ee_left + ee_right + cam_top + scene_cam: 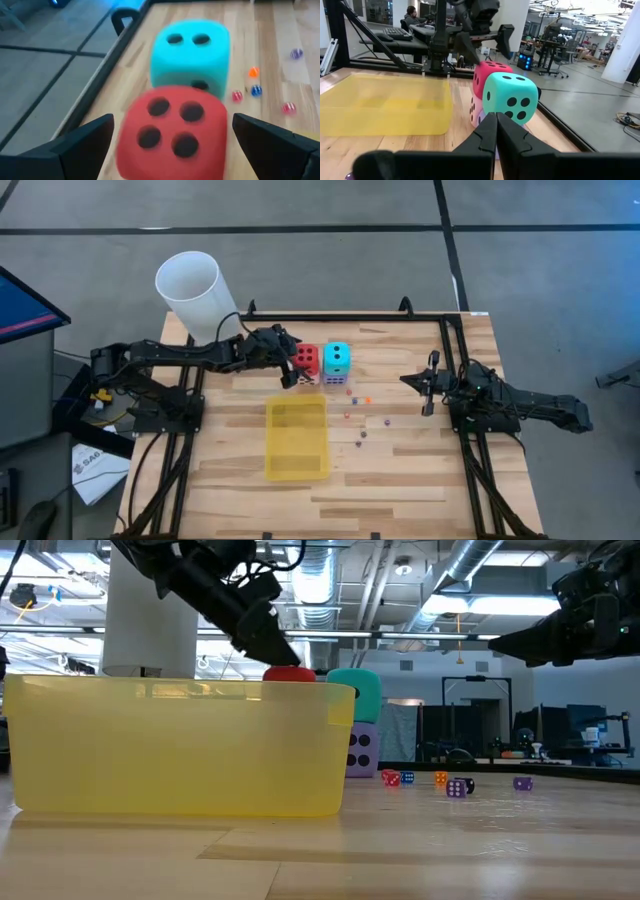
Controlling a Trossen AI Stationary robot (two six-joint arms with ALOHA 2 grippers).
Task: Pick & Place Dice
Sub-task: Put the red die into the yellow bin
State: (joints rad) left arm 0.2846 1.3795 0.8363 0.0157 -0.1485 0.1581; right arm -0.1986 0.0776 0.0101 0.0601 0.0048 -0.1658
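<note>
Two stacks of dice stand side by side on the table, far of the yellow tray (297,438). The red die (172,130) sits on a pink die (476,114). The cyan die (192,55) sits on a purple die (361,750). My left gripper (295,365) is open and slants down from the table's left. Its fingers (85,145) stand either side of the red die with a gap on each side. Several tiny coloured dice (360,405) lie scattered on the wood to the right of the tray. My right gripper (428,385) waits shut at the table's right, holding nothing.
A tall white cup (190,292) stands at the table's far left corner, behind my left arm. A black rail (125,17) edges the table just beyond the stacks. Bare wood lies between the tiny dice and my right gripper.
</note>
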